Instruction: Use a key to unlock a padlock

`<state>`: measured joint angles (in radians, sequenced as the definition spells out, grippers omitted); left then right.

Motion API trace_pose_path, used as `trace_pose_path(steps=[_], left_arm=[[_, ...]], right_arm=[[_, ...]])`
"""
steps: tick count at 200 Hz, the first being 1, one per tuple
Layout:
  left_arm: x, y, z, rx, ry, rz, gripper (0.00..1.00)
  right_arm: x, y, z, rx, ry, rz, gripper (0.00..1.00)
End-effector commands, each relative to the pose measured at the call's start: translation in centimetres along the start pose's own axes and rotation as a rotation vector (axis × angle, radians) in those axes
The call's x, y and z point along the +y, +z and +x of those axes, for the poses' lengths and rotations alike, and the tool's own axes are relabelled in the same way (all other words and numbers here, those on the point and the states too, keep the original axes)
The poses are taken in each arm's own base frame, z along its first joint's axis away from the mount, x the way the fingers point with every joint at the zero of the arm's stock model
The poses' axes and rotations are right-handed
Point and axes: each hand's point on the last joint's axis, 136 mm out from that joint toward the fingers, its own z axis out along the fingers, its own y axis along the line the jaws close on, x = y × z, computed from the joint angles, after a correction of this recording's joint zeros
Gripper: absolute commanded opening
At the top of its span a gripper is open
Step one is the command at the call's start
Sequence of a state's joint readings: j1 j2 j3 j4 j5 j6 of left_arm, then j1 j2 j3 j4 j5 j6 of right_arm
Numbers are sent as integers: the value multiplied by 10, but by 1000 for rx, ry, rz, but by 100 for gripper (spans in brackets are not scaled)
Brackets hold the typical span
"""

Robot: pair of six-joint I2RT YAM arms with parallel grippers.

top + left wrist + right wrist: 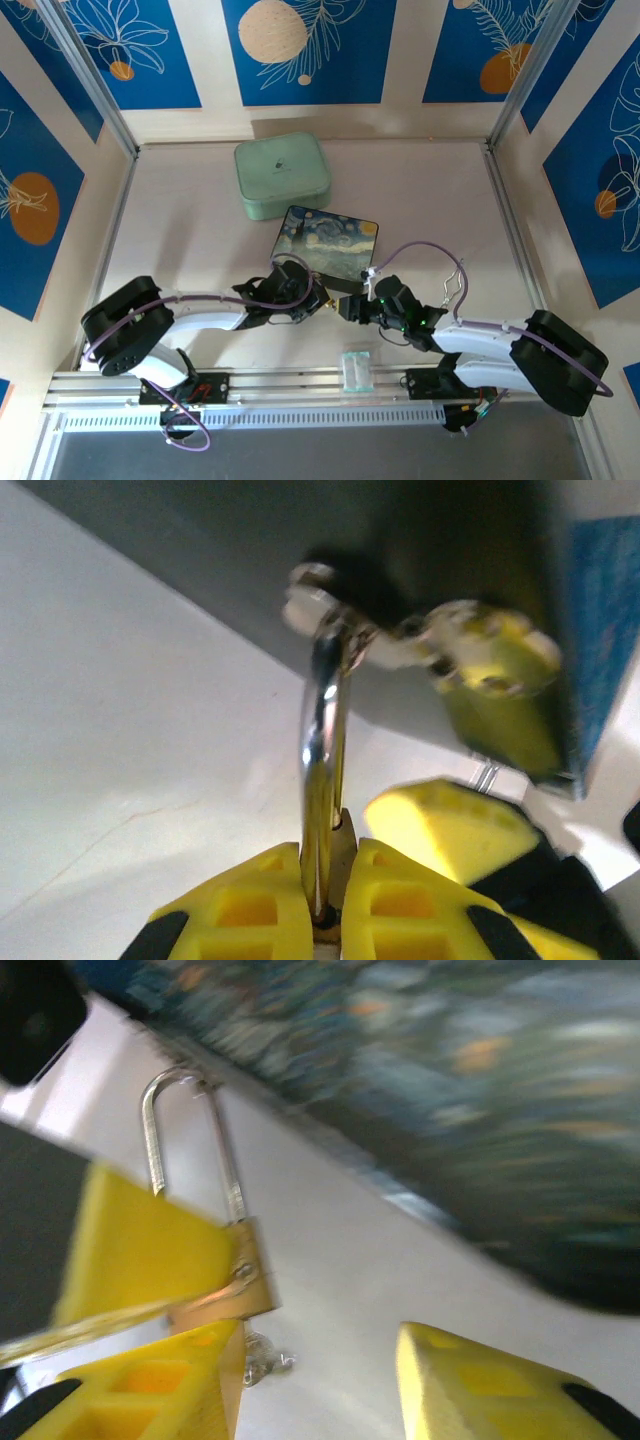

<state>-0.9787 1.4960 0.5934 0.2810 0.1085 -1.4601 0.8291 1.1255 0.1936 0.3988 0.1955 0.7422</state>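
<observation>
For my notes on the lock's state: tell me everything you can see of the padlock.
The padlock is tiny: squarish brass-looking body, thin silver U-shaped shackle. The left claw is shut on its body near the painted box, shackle pointing away from the claw. Whether the shackle is released is unclear.

The padlock [322, 730] has its body buried between my left jaws, which the bottom edge crops. From my right wrist the painted box [450, 1090] smears across the upper right; the key [262, 1360], lower left — a blurred speck.
</observation>
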Motion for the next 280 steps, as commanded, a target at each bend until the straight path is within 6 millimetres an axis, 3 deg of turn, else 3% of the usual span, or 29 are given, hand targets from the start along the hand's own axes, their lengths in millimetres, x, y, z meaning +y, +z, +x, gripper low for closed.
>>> trace_pose_path(steps=[1,44,80,120,166,225,253,280], left_arm=[[14,2,13,52,11,-38,0],[23,5,12,47,13,-71,0],[46,5,5,9,56,-167,0],[59,-1,-8,-39,174,-290,0],[75,-11,-24,-94,306,-437,0],[84,-11,-30,-108,357,-477,3],[76,-1,-32,-126,369,-415,5],[74,-1,-38,-144,417,-466,8]], right_arm=[[-33,-5,-1,-47,54,139,47],[-31,-5,-5,-58,57,136,49],[-29,-6,-10,-79,74,147,51],[-54,-11,-11,-120,161,290,52],[-46,-6,-17,-110,134,300,52],[-57,-5,-23,-133,170,364,52],[-54,-2,-22,-117,157,355,52],[-54,0,-21,-110,157,355,51]])
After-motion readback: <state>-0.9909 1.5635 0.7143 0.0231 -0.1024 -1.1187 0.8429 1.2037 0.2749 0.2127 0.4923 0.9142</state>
